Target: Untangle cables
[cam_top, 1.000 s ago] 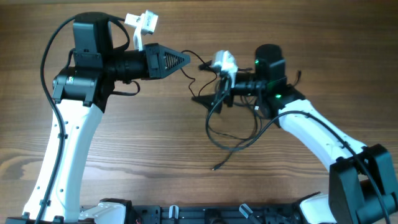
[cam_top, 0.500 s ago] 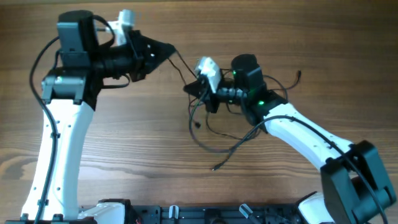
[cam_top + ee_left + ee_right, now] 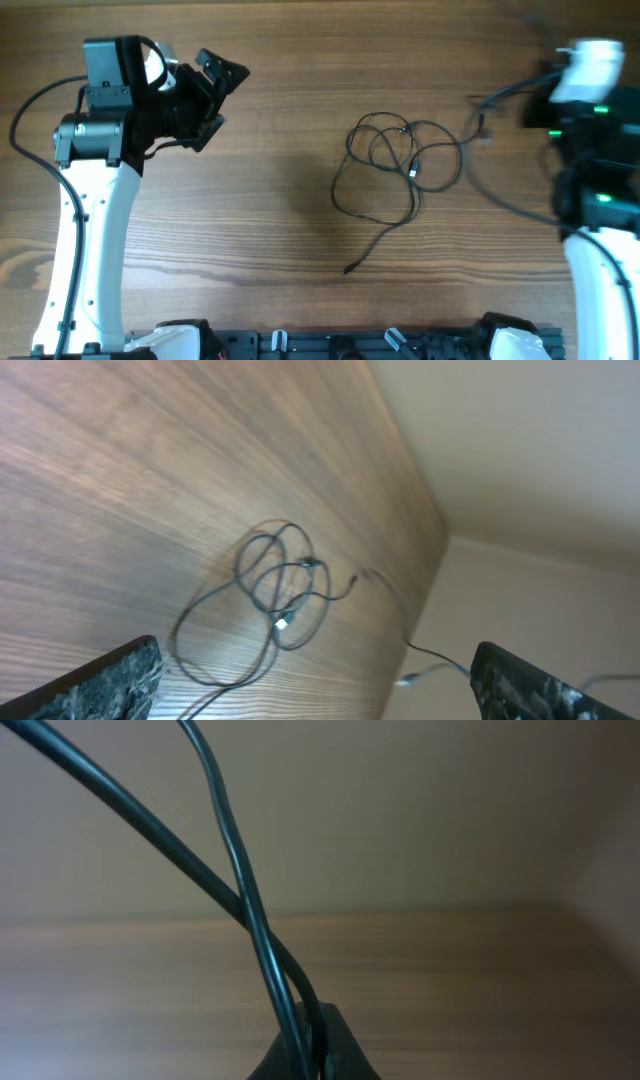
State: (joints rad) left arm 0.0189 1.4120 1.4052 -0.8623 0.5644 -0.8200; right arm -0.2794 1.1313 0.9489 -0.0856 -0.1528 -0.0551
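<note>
Cables [image 3: 413, 170] aren't bunched between the two grippers any more. W/in the last sec both pulled apart, so we read this as the right gripper carrying a separated cable away from the pile, w/ overlaps left to clear. Left gripper [image 3: 222, 98] has backed off toward the far-left corner of the bench [image 3: 280, 260], fingers spread wide, holding and touching nothing. Loose loops lie flat just right of bench centre, one tail trailing toward the near edge. One strand lifts off the wood toward the far-right corner, where the right gripper [image 3: 312, 1042] looks pressed together on two crossing strands, tho overhead is blurred there.
</note>
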